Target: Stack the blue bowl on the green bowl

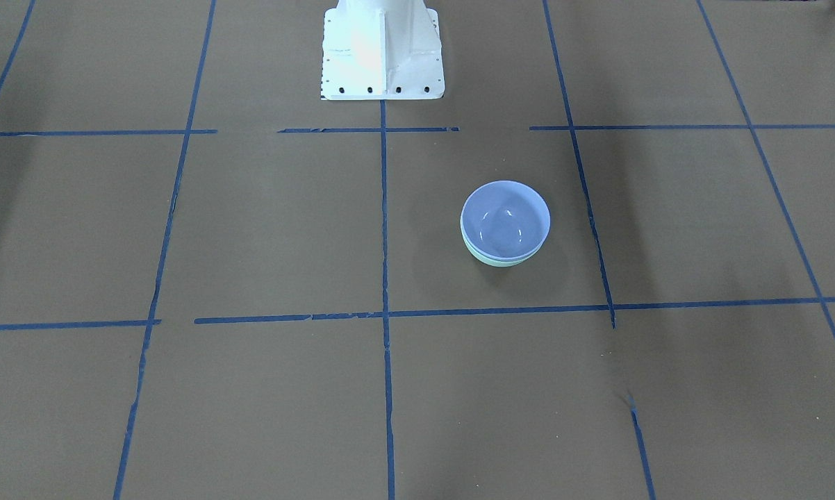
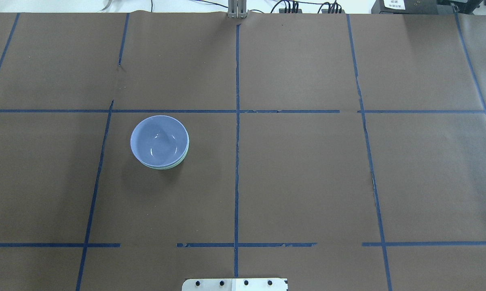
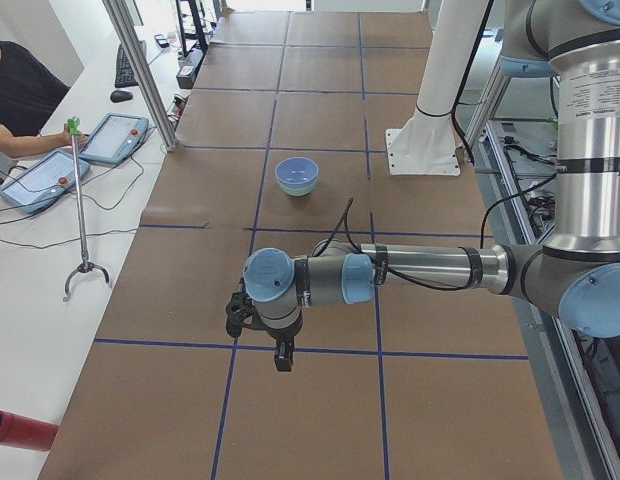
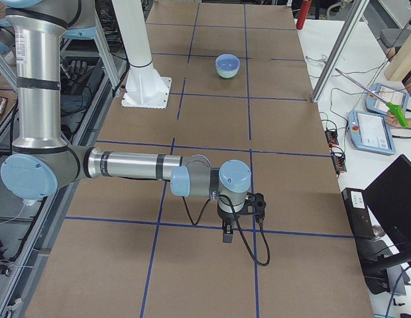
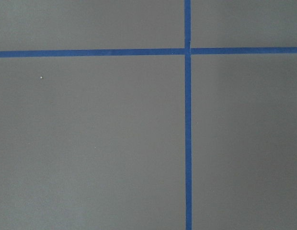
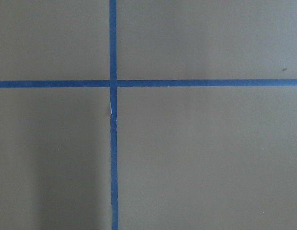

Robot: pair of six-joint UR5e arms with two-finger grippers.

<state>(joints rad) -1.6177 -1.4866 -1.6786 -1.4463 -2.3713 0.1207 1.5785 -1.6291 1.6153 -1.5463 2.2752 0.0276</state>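
The left arm point(image 3: 430, 267) is built of silver-grey metal tubes joined by rounded pale-blue joint caps point(image 3: 268, 277), with black rings where tube meets joint. A thin black cable point(image 3: 343, 218) loops loose off its forearm. Small dark printed lettering point(image 3: 590, 95) runs along its upper tube. The right arm point(image 4: 132, 165) is built alike. The white pedestal point(image 1: 381, 52) ends in a flange plate with dark bolt holes.

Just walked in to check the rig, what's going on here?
Nothing is being handled right now. The blue bowl sits nested in the green bowl, whose rim peeks out beneath it, on the brown table. Both arms reach out high over the table, far from the bowls. The left gripper and right gripper show only in side views, so open or shut cannot be told. The stack looks done.
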